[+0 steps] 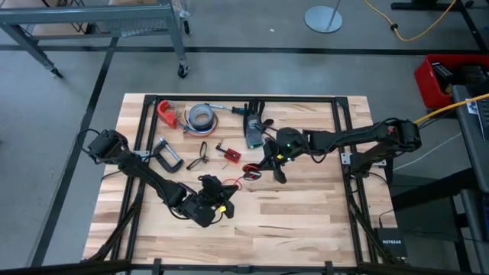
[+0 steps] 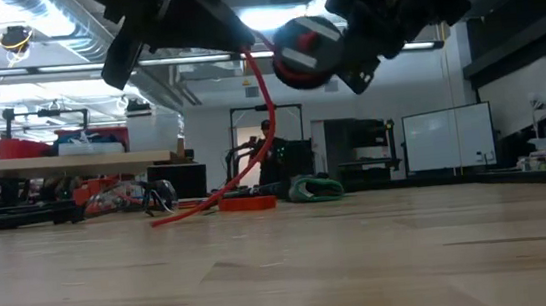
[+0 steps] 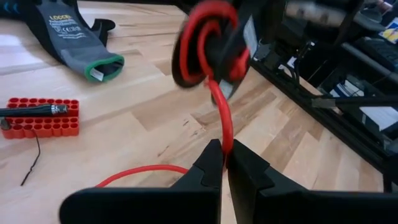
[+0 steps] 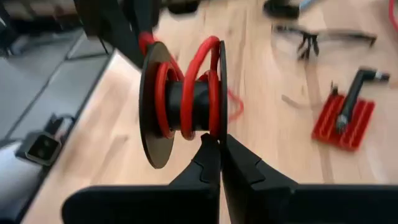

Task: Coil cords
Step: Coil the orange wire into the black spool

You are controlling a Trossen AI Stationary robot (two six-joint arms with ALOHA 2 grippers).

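A pale butcher-block table (image 1: 306, 214) framed in black metal stands on a grey workshop floor, with shelving and a whiteboard in the room beyond.

Going left to right across the high view: the left gripper (image 1: 221, 205) sits near the table's front, its two dark fingers pressed together and pinching a thin red wire cord (image 3: 222, 118). The cord rises from that pinch to a small black plastic spool (image 4: 180, 102), where several red turns are already wrapped around the hub. Behind the pinch, a slack red loop trails on the wood. The right gripper (image 4: 220, 146) reaches in from the right side to the table's middle; its fingers are also pressed together, gripping the edge of the spool's flange and holding it clear of the table, as the low view shows.

The step in hand looks like the winding itself, part-way done: some cord is on the spool, some is loose. The next move probably calls for the left gripper to carry its pinch around the hub while keeping light tension, so the turn lands between the flanges (a slack cord could slip off the rim).

As for containers, the flat red plastic bit holder (image 3: 40, 116) behind the grippers carries a dark driver tool (image 3: 28, 111) laid across it; whether its sockets hold bits I cannot tell. A grey work glove with a green cuff (image 3: 78, 43) lies near it.
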